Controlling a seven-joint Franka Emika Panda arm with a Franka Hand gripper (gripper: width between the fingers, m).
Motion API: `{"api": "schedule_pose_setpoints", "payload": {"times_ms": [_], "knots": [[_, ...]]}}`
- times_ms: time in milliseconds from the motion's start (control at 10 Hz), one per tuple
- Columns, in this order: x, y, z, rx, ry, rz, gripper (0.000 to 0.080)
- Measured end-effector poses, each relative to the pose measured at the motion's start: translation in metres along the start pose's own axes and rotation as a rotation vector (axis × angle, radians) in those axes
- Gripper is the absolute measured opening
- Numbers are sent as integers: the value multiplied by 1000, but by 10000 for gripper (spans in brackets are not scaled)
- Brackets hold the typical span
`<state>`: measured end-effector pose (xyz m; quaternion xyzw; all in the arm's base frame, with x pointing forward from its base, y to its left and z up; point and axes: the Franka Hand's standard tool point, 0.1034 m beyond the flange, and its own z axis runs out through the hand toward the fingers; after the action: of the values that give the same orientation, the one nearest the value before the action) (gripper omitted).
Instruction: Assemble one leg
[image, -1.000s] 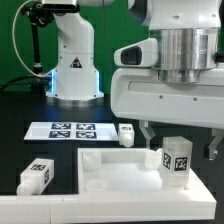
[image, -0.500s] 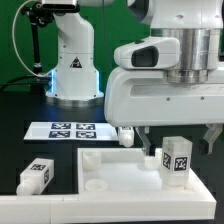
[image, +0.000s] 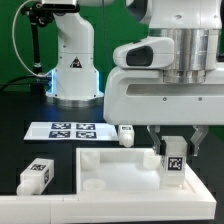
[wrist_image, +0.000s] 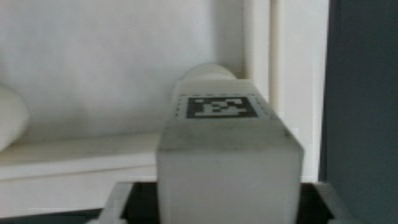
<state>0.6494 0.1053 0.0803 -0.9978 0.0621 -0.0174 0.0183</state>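
A white oblong leg (image: 174, 160) with a black-and-white tag stands upright on the right part of the wide flat white panel (image: 115, 172). My gripper (image: 173, 143) has come down over it, one finger on each side of its top, and the jaws look closed against it. In the wrist view the leg (wrist_image: 228, 155) fills the space between the dark fingers of the gripper (wrist_image: 228, 208), tag side up, with the panel (wrist_image: 89, 120) behind it.
A second leg (image: 35, 175) lies on the black table at the exterior view's left. A third leg (image: 126, 133) sits just behind the panel. The marker board (image: 68, 130) lies further back, in front of the robot base (image: 75, 70).
The gripper has turned in place over the standing leg. Its fingers have narrowed from wide apart to close round the leg.
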Motion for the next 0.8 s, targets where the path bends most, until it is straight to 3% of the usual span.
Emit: {"api": "schedule_pose_setpoints", "payload": {"times_ms": [500,700,800], "knots": [[-4,1,2,-16,3,889,287],[-5,4,3,9,-15,1161,287],[-5,4,3,10,-18,1220,287]]}}
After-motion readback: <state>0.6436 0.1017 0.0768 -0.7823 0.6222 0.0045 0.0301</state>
